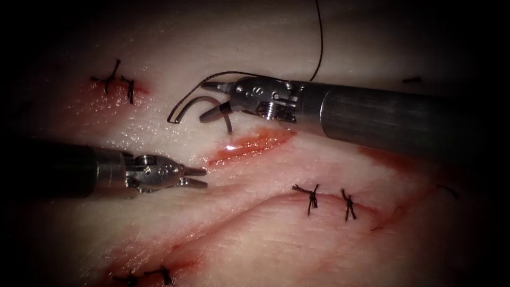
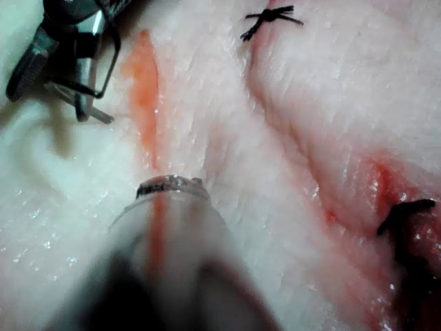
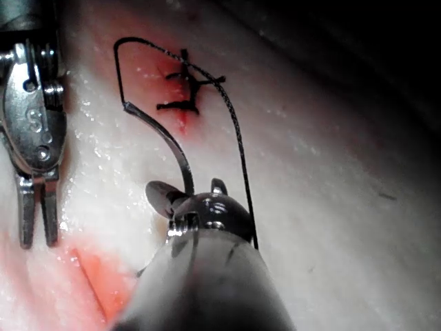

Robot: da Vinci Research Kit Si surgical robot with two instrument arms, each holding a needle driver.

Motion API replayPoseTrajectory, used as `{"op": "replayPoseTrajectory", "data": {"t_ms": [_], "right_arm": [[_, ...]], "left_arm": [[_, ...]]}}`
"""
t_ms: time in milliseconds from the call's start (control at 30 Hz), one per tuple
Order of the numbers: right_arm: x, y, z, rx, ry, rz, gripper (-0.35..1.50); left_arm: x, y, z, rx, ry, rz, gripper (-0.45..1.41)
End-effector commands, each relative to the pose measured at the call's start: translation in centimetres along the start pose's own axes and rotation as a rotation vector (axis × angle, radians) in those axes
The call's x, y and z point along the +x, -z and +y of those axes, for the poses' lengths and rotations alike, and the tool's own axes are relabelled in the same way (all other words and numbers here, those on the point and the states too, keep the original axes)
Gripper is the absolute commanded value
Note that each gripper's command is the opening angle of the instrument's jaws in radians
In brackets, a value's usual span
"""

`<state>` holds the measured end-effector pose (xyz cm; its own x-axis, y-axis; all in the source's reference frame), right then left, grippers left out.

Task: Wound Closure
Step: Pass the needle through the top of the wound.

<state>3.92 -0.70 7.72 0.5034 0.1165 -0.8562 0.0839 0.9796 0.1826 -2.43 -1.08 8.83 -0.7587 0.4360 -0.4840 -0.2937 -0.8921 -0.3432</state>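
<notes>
An "S" is seen stamped on the left needle driver (image 3: 34, 124), whose jaws are held slightly apart on nothing, left of the open cut (image 1: 249, 148). The curved needle (image 1: 204, 106) rests against the lower jaw of the right needle driver (image 1: 212, 101), whose jaws are open. The needle stands with its tip in the tissue (image 1: 265, 239), just above the cut, with the thread (image 1: 320, 42) trailing from its swaged end past knotted stitches (image 1: 312, 196).
</notes>
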Motion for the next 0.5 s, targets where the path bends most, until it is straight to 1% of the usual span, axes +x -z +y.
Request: {"op": "replayPoseTrajectory", "data": {"t_ms": [33, 233, 367, 500], "right_arm": [[0.05, -0.06, 0.08, -0.001, 0.019, 0.009, -0.35], [0.01, -0.05, 0.12, -0.012, 0.026, 0.005, -0.35], [-0.07, -0.07, 0.10, -0.018, 0.041, -0.001, -0.35], [-0.14, -0.07, 0.08, -0.020, -0.015, 0.004, -0.35]], "left_arm": [[0.03, -0.08, -0.01, 0.001, -0.001, 0.001, 0.24], [0.03, -0.07, -0.01, 0.003, 0.000, 0.001, 0.24], [0.04, -0.06, 0.00, 0.002, 0.000, 0.001, 0.24], [0.04, -0.06, 0.00, 0.002, 0.000, 0.001, 0.26]]}}
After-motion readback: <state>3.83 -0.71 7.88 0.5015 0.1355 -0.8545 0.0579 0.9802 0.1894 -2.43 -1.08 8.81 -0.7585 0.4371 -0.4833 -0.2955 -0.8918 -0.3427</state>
